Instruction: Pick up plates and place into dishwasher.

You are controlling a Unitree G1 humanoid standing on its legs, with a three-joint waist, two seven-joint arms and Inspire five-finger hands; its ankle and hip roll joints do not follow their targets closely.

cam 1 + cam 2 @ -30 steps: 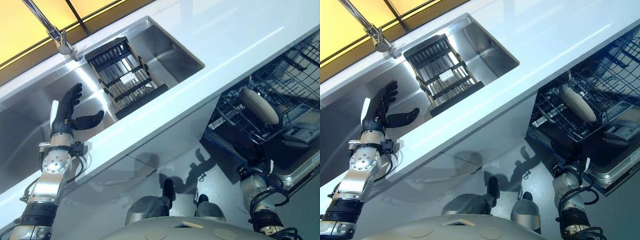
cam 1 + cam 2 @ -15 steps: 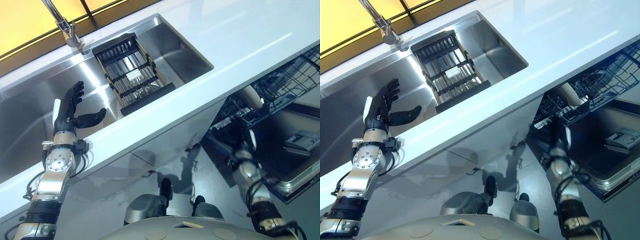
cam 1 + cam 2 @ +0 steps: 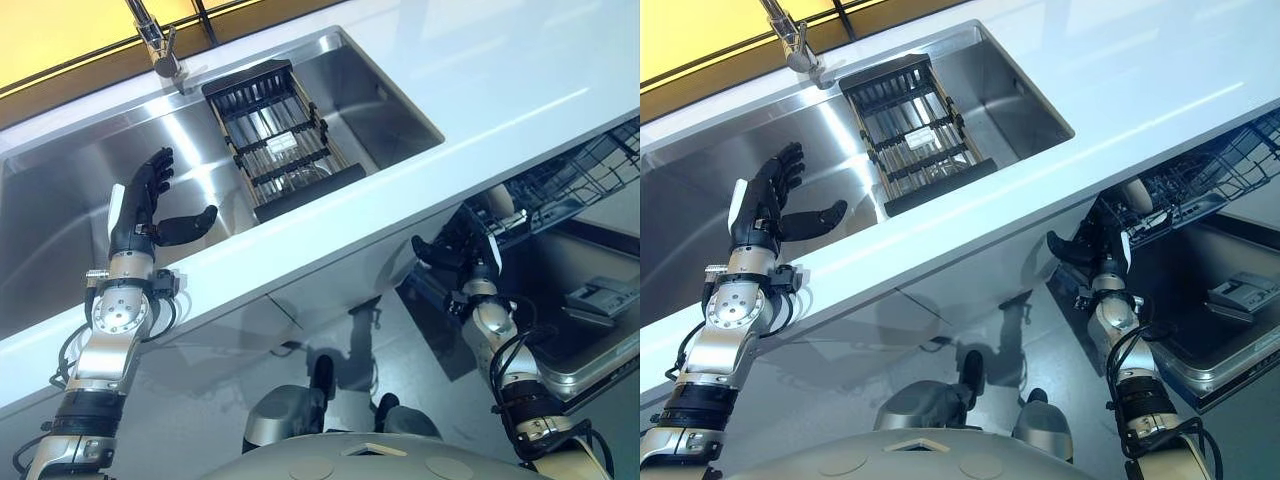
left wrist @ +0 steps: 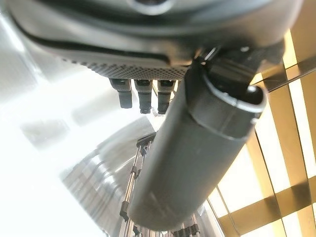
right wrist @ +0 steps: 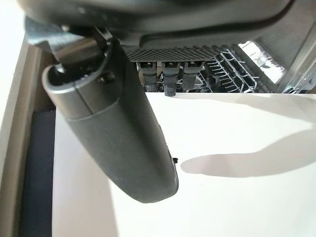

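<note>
One drying rack (image 3: 283,137) spans the sink (image 3: 70,215).

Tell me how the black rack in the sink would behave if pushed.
The rack looks rigid, a black frame with metal bars, probably moving as one piece. Low and wide on the steel sink, it would likely slide rather than tip. Its open bars suggest little weight.

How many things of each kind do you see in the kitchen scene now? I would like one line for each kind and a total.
Robot hand: 2, left hand open above the sink, right hand open below the counter edge
Sink: 1
Faucet: 1
Drying rack in the sink: 1
Dishwasher rack: 1
Plate: 1
Total: 7
</note>
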